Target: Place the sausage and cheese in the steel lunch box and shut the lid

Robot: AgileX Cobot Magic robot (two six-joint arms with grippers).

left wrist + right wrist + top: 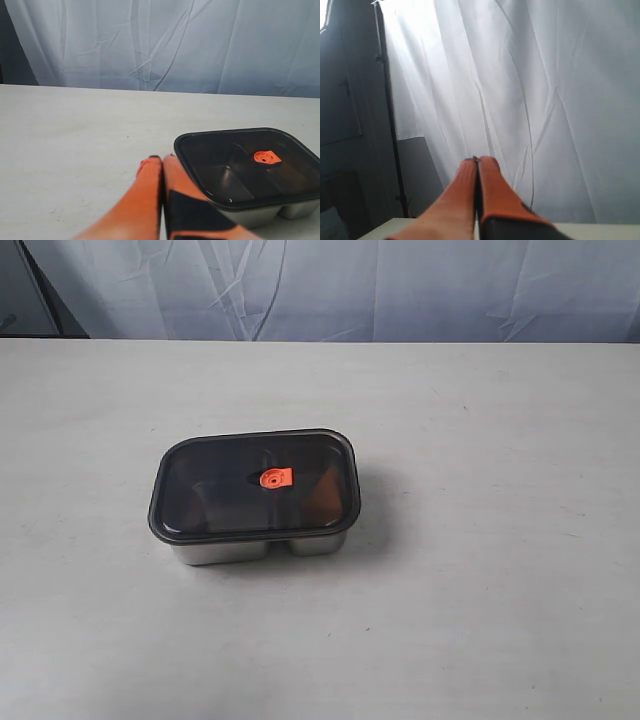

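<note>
Already covered: steel lunch box [230,548] near the middle of the pale table [480,620], dark smoky lid [230,490] seated flat across its rim, orange valve tab [275,478] at the lid's centre. Through the tinted plastic, only the divider between a larger and a smaller compartment; sausage and cheese too dim to make out, beyond a faint warm tint over the smaller compartment. Left gripper [161,159] pinched fully together on nothing, above bare tabletop, near the box yet clear of it. Right gripper [477,160] likewise pressed tight and empty, raised, facing the white curtain [545,100].
</note>
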